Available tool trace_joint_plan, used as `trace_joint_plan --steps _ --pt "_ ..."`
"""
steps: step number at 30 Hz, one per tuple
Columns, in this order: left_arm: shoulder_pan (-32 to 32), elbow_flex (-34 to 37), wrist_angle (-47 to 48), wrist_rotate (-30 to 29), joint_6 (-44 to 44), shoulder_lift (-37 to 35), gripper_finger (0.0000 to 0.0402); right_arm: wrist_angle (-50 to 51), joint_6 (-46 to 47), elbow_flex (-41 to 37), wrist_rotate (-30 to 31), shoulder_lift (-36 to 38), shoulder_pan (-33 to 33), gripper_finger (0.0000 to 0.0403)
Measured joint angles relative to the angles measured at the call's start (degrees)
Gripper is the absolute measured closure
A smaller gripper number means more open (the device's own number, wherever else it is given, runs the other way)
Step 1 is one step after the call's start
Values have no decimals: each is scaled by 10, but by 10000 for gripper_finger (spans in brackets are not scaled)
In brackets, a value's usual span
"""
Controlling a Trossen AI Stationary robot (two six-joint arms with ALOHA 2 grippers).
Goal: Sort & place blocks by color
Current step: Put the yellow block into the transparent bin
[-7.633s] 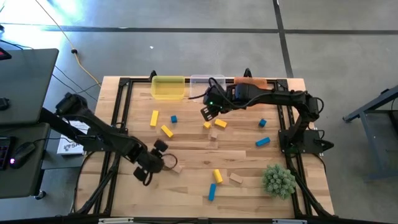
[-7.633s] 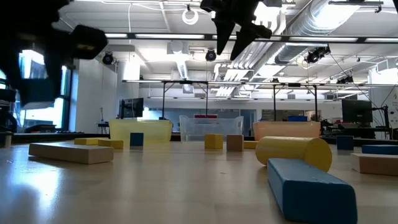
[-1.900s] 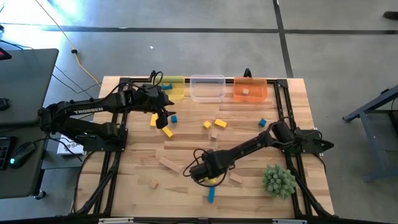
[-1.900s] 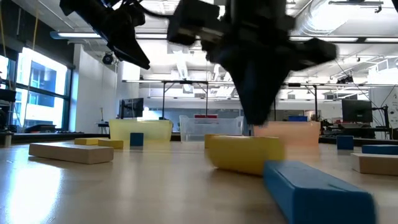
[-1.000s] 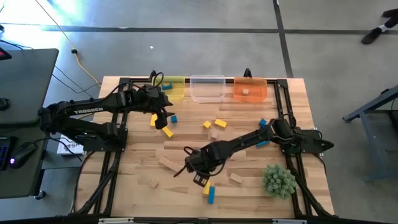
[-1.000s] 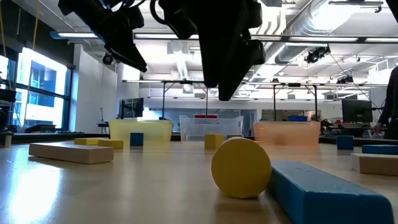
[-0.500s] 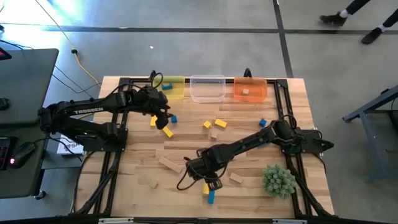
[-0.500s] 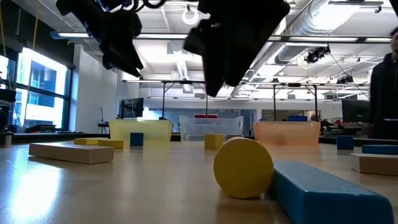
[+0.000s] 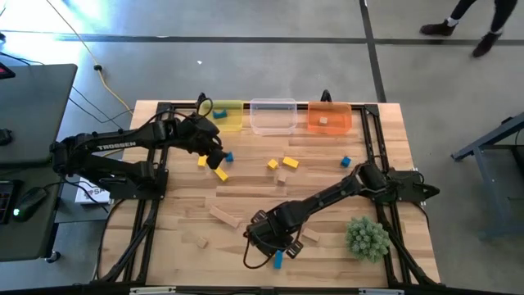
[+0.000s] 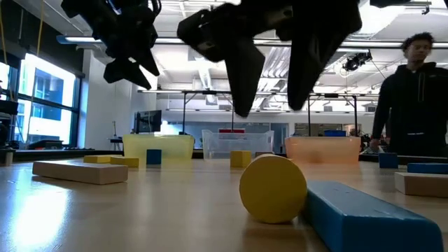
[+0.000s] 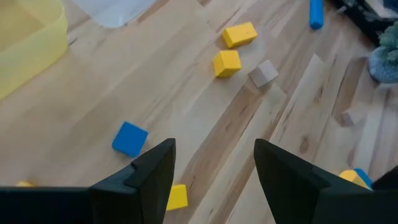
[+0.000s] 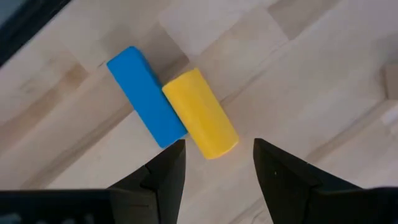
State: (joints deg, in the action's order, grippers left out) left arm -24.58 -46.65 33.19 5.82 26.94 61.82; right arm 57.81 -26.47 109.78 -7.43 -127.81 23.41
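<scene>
right gripper (image 12: 214, 168) spread, above | yellow cylinder (image 12: 200, 113) touching blue bar (image 12: 145, 96)

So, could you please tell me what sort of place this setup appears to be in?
Probably an industrial-style robotics lab: a pale wooden worktable standing on a bare grey concrete floor, exposed silver ceiling ducts, and a person in dark clothing standing behind it.

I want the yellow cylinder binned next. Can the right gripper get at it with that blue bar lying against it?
Probably yes. The right gripper hangs open just above the yellow cylinder. The blue bar touches one long side, so a grasp across the ends looks freer.
</scene>
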Motion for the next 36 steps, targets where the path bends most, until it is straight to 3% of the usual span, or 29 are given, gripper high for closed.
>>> trace_joint_plan --steps 18,36 --pt "18 0 22 -19 1 0 193 -21 -42 0 -16 -49 0 226" --pt "18 0 31 -22 14 0 193 -76 -55 0 -27 -51 6 226"
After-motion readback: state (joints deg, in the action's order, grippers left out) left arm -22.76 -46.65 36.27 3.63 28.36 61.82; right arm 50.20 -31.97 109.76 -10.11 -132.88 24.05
